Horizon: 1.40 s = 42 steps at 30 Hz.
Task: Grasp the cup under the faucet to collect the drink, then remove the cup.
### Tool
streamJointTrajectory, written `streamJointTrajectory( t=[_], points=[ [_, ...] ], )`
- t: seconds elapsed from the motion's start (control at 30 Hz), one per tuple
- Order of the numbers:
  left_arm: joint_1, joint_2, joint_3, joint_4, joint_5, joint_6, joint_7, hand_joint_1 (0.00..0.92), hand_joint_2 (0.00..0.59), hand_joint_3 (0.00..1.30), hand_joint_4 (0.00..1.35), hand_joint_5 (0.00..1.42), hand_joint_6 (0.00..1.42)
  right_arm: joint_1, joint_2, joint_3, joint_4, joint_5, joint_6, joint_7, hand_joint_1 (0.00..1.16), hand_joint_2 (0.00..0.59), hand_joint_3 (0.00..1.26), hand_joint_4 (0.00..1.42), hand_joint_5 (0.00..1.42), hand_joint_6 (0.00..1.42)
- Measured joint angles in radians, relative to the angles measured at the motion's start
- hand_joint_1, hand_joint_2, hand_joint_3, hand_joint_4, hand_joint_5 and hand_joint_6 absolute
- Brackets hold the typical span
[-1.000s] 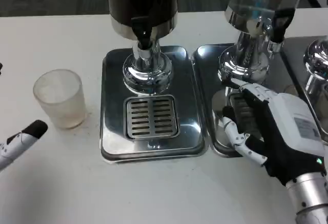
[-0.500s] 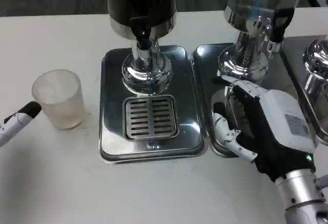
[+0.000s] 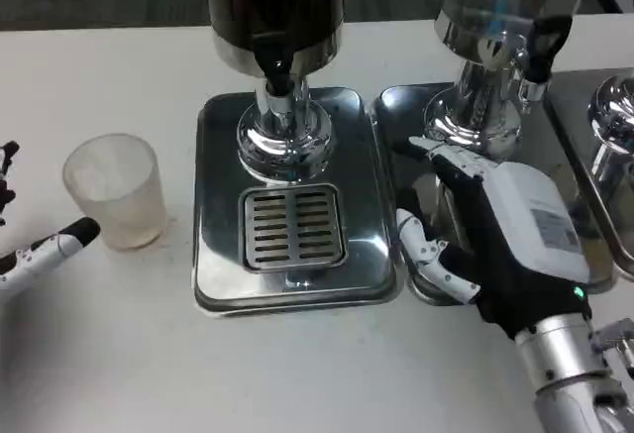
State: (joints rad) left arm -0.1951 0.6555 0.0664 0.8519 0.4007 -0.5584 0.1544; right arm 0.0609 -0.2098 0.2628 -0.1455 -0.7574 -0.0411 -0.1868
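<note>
Risk first: our left hand (image 3: 40, 255), fingers apart and empty, sits just beside the cup (image 3: 112, 190) and could topple it; our right hand (image 3: 495, 245) hovers spread, holding nothing, well apart from it.

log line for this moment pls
stage: pre-grasp | frosted plastic cup: on table, left of steel drip tray, unheld | left hand: beside cup, open | right hand: over second tray, open
</note>
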Motion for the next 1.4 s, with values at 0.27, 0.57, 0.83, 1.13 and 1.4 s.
streamJointTrajectory(
  t=[0.27,0.57,0.83,1.13,1.4],
  points=[
    [-0.079,0.006,-0.049,0.105,0.001,-0.012,0.003,0.105,0.0,0.0,0.0,0.19,0.3,-0.009,-0.001,0.006,0.002,0.001,-0.003,0.0,0.36,0.503,0.29,0.26,0.21,0.21],
    [-0.143,0.007,-0.095,0.185,0.0,-0.032,0.003,0.109,0.002,0.0,0.01,0.2,0.31,-0.011,-0.005,0.008,0.003,0.007,-0.005,0.0,0.36,0.498,0.29,0.26,0.21,0.21],
    [-0.199,0.007,-0.138,0.244,0.0,-0.034,-0.008,0.122,0.0,0.0,0.02,0.22,0.33,-0.017,-0.005,0.009,0.014,0.012,-0.006,0.0,0.35,0.494,0.29,0.26,0.22,0.21],
    [-0.25,0.006,-0.177,0.288,0.002,-0.039,-0.007,0.17,0.011,0.0,0.04,0.25,0.4,-0.023,-0.005,0.012,0.023,0.019,-0.011,0.0,0.35,0.493,0.29,0.26,0.22,0.23],
    [-0.283,0.006,-0.212,0.305,0.019,-0.038,0.005,0.224,0.011,0.0,0.07,0.29,0.45,-0.031,-0.004,0.013,0.032,0.022,-0.012,0.0,0.35,0.493,0.29,0.26,0.23,0.23]
  ],
)
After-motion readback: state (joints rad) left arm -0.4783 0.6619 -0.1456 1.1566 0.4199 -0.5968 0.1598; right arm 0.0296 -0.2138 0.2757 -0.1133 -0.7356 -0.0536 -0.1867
